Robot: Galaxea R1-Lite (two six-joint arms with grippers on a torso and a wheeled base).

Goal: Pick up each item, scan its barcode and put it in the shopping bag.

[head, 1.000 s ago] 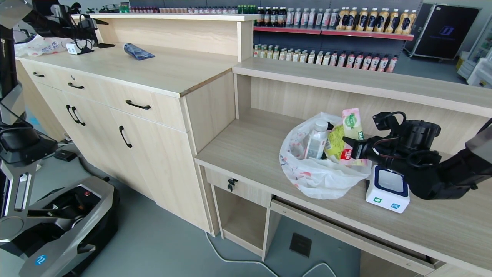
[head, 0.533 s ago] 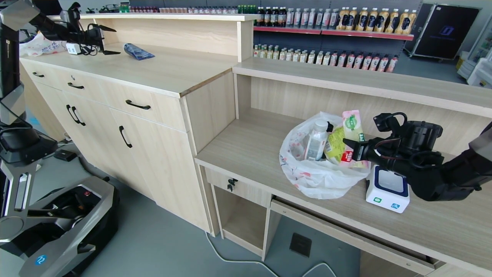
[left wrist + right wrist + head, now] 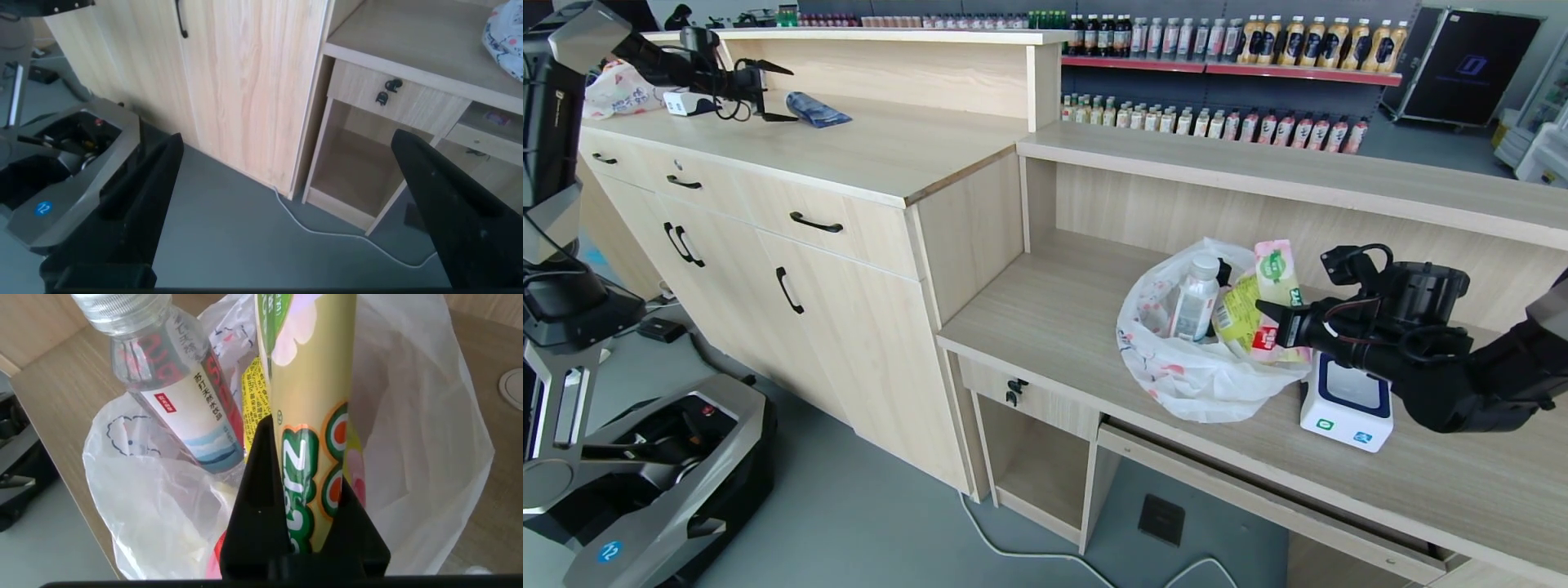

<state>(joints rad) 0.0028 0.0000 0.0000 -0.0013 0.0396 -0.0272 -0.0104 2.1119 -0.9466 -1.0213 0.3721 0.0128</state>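
Shopping bag (image 3: 1176,384) mouth's pretty crowded: bottle (image 3: 1196,298), yellow packet (image 3: 1235,310), plus the snack pack (image 3: 1274,269) in the right claw (image 3: 1278,328). Scanner (image 3: 1346,404) sits just beside it; bare desk (image 3: 1054,310) on the bag's left.

The packet (image 3: 315,392) pinched in my right gripper (image 3: 306,527) is glossy printed film; my fingers (image 3: 261,490) are matt black. Just ahead, the shopping bag (image 3: 1176,376) is thin, crinkled, translucent plastic, and the bottle (image 3: 1196,298) inside is clear, shiny plastic. Beneath, the counter (image 3: 1054,318) is matt pale wood grain.
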